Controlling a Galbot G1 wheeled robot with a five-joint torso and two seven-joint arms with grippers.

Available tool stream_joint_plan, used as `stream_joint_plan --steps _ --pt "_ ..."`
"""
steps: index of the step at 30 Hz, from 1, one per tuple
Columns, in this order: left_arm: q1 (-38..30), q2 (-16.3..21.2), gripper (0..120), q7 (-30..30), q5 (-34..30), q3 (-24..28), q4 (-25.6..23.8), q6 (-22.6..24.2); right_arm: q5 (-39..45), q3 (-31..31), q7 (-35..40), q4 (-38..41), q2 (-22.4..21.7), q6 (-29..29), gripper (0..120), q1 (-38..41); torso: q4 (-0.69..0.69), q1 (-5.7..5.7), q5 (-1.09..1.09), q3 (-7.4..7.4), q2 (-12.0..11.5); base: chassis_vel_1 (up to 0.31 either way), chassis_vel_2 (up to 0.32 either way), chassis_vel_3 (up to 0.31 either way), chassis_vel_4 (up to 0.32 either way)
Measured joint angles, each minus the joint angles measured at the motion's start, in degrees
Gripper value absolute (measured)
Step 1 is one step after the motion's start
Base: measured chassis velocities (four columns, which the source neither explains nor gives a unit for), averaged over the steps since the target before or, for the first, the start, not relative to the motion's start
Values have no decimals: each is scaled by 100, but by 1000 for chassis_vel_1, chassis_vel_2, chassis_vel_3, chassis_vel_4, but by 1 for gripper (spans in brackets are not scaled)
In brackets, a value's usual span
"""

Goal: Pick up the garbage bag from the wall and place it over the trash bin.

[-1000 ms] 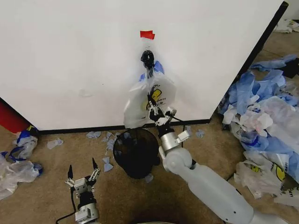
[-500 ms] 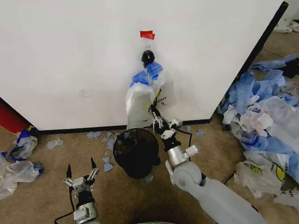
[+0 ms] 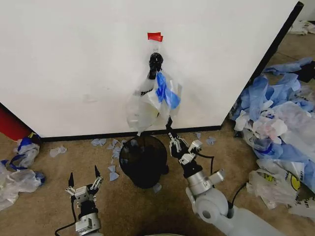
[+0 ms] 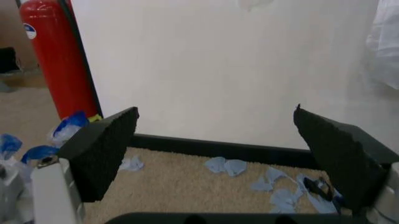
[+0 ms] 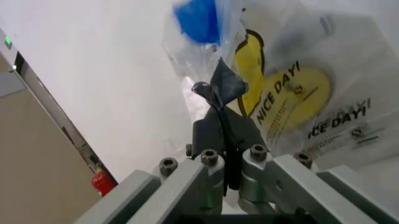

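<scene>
The left gripper point(image 4: 215, 163) hangs low over the tan carpet point(image 4: 181, 186), its two dark jaws spread wide apart with nothing between them. Straight ahead stands the wall point(image 4: 212, 70), plain white, with a black baseboard point(image 4: 218, 150) running along its foot. Torn blue scraps point(image 4: 225, 165) lie scattered on the carpet near the baseboard. Off to one side a red fire extinguisher point(image 4: 56, 60) stands upright beside the wall, and a bit of pale plastic point(image 4: 385, 51) hangs at the opposite edge.
</scene>
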Motion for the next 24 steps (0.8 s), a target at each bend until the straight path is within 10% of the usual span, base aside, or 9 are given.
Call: stream_joint_plan --steps 24 --pt "88 165 98 -45 -158 -32 -321 89 -864 248 -37 317 -448 499 0 -1201 -1 0 0 0 0 0 0 0 0"
